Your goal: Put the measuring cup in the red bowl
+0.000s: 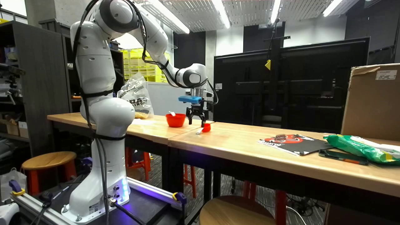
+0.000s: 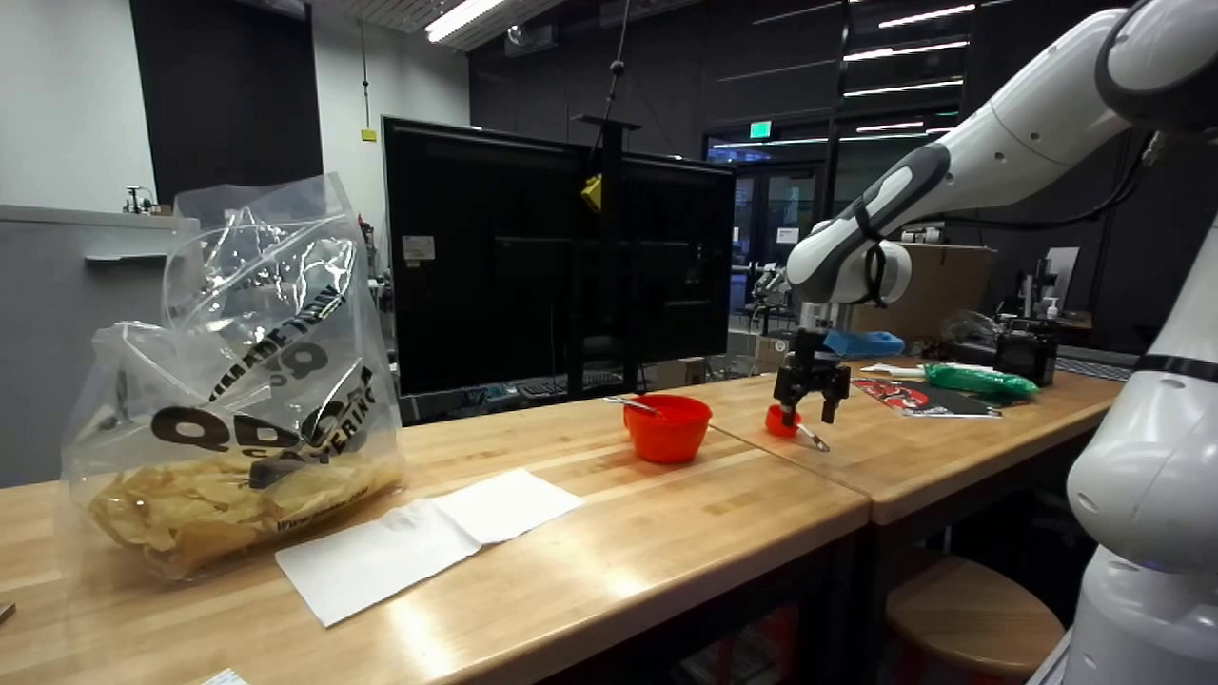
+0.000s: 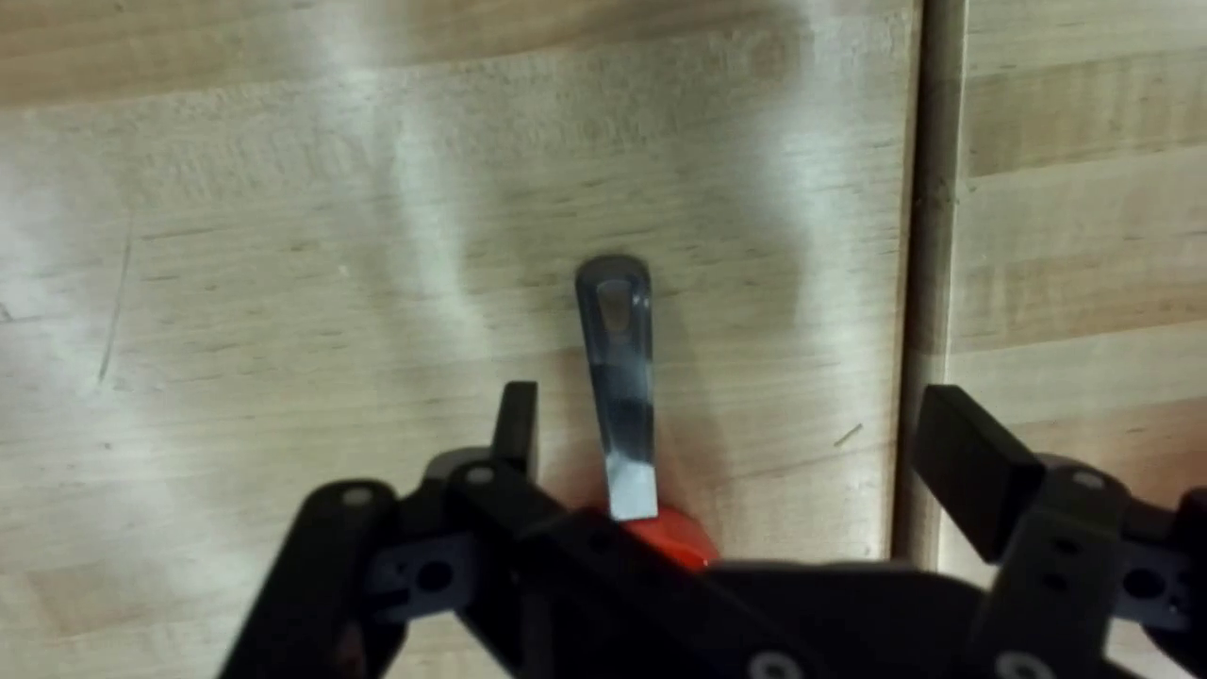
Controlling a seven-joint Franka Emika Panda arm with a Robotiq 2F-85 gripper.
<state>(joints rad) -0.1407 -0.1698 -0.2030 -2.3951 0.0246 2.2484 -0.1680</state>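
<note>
Beneath the claw (image 1: pixel 197 122) spread two tabletops (image 1: pixel 237 140) of pale laminated wood, meeting at a dark seam (image 3: pixel 929 236) that showed below one of its fingers (image 3: pixel 971 462) in the wrist view. Glare streaked the surface there, and a thin scratch (image 3: pixel 115 302) marked it. Behind the claw, in both exterior views, stood large black displays (image 1: pixel 243 90); strip lights (image 1: pixel 171 16) shone above it, and a wooden-topped stool (image 1: pixel 234 213) stood lower than it. Well apart from it on one side were a clear plastic bag (image 2: pixel 238 400) of chips and white paper (image 2: pixel 390 561); on the other, a black-and-red printed sheet (image 1: pixel 309 145), a green packet (image 1: pixel 359 146) and a cardboard box (image 1: pixel 372 103).

The claw was spread wide and held nothing. Just below it lay the measuring cup (image 1: pixel 206 127) — small, red and round, with a flat, shiny grey handle (image 3: pixel 624 405) that ended in a rounded, slotted tip. In the wrist view the handle lay between the spread fingers, and the claw hid much of the cup; whether claw and cup touched could not be told, nor whether the cup sat level. Near the claw, across the seam, stood the wider red bowl (image 2: pixel 669 436) — upright, a pale utensil handle (image 2: pixel 639 406) jutting past its rim.
</note>
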